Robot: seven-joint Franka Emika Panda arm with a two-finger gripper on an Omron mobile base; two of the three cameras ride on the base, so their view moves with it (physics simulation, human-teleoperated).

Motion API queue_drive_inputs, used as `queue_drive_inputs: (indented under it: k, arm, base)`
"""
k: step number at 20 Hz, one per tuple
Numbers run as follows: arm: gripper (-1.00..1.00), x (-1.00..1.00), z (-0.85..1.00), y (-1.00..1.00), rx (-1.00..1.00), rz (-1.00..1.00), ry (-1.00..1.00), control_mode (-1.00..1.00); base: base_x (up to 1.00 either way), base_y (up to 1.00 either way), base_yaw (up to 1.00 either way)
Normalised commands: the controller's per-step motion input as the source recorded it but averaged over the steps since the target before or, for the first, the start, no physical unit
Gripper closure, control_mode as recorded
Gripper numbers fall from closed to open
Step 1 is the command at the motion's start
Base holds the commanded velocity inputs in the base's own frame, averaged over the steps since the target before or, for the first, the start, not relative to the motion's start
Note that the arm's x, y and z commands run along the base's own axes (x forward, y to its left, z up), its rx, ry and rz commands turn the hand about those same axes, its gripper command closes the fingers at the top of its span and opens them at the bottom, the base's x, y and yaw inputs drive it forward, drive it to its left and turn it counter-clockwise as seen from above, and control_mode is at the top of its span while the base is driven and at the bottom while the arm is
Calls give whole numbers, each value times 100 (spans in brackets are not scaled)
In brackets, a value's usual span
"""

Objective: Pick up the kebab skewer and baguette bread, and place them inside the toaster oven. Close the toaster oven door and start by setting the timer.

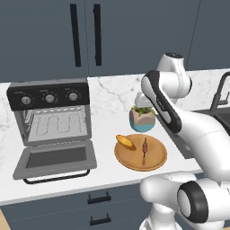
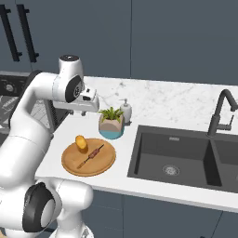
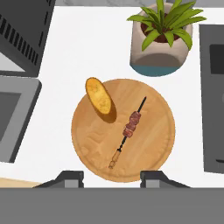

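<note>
Bench (image 1: pixel 108 96): white marbled top that carries everything; the round wooden plate serves as the landmark below.
Sink (image 2: pixel 179 158): dark double basin sunk in the bench to the right of the plate, with a black tap (image 2: pixel 222 111) behind it.
Toaster oven (image 1: pixel 49 114): grey box to the left of the plate, well apart from it, black panel with three silver knobs on top, wire racks bare.
Toaster oven door (image 1: pixel 56 158): dropped flat toward the front, glass up, black bar handle at the front edge.
Round wooden plate (image 3: pixel 151 148): near the bench's front edge, between the oven and the sink.
Potted plant (image 1: pixel 143 117): green leaves in a beige and blue pot, just behind the plate.
Baguette bread (image 3: pixel 99 95): on the plate's back-left edge, one end over the rim.
Kebab skewer (image 3: pixel 129 129): flat across the plate's middle, right of the bread, apart from it.
Soap dispenser (image 2: pixel 125 110): white, behind the plant.
Hand (image 3: pixel 111 177): above the plate, looking down, fingertips parted, nothing between them.
</note>
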Motion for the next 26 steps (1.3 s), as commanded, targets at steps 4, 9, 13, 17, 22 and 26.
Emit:
queue_drive_inputs:
  k: [4,9,13,17,22,26]
  arm:
    - [-100,0,0,0,0,0,0,100]
    - [-100,0,0,0,0,0,0,100]
    - [-100,0,0,0,0,0,0,100]
    - [-100,0,0,0,0,0,0,100]
    - [-100,0,0,0,0,0,0,100]
    - [-100,0,0,0,0,0,0,100]
  base:
    - [0,0,0]
    - [0,0,0]
    - [0,0,0]
    - [13,69,-9]
    - [11,80,-14]
    - [36,22,-5]
